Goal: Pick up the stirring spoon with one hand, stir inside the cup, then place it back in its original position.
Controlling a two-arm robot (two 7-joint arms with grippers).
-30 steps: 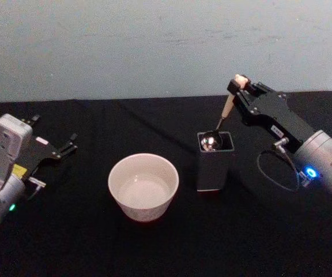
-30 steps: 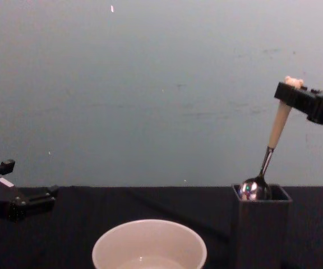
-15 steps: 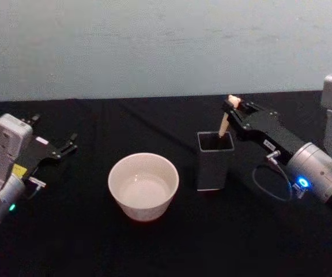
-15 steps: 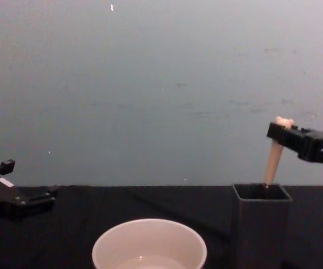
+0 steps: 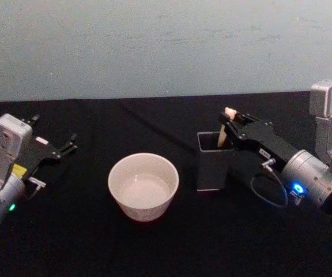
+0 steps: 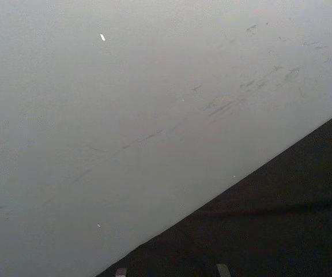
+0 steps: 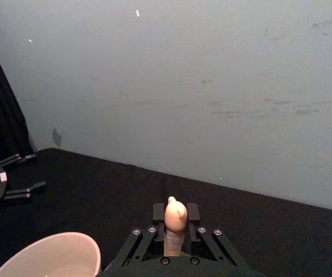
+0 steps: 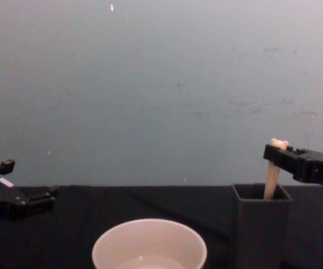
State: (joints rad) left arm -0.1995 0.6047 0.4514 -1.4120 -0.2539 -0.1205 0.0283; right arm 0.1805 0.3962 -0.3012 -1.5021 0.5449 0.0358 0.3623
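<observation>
Right tool (image 8: 275, 151) pinches stirring spoon (image 8: 271, 182) top; spoon stands in holder box (image 8: 261, 224); cup (image 8: 149, 238) beside.

Head view: high, facing forward and down over the black table (image 5: 154, 248); takes in the cup (image 5: 146, 210) and holder box (image 5: 212, 170).
Chest view: low, near tabletop level, facing the grey wall (image 8: 150, 84); shares cup and box, closer, side-on.
Right wrist view: close behind the right gripper (image 7: 176, 211), looking past the stirring spoon (image 7: 175, 222) to the wall; catches the cup and the far left gripper (image 7: 39, 170).
Left wrist view: tilted, wall and table edge; pale sliver possibly the cup.
</observation>
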